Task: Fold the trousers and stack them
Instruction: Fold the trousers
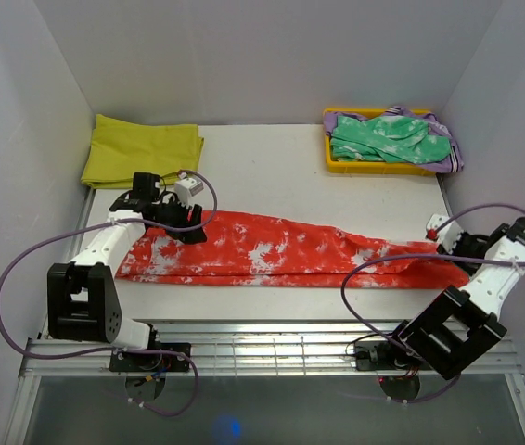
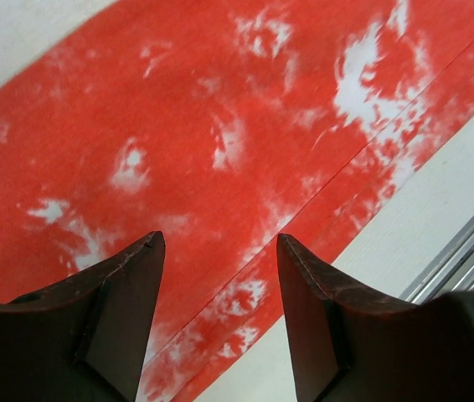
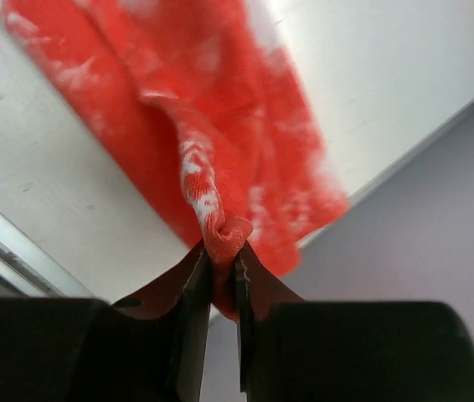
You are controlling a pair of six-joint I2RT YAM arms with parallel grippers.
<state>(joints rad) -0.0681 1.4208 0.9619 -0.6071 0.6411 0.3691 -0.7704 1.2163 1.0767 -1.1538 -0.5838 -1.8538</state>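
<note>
Two grippers, one pair of trousers (image 1: pixel 281 250) laid lengthwise across the white table (image 1: pixel 272 167).
My right gripper (image 3: pixel 220 261) pinches a bunched end of the thin, soft, white-mottled red-orange fabric, presumably to lift it for folding; my left gripper (image 2: pixel 218 243) hangs with jaws spread over the flat opposite end.

Folded yellow cloth (image 1: pixel 142 148): far-left corner of white table (image 1: pixel 272 167). Yellow tray (image 1: pixel 374 168): far-right corner of table; holds green white-mottled garment (image 1: pixel 388 139), possibly purple fabric (image 1: pixel 454 153) beneath.

top: high, looking down over table (image 1: pixel 272 158); wrists: close, facing down; all share trousers (image 1: pixel 272 250)
</note>
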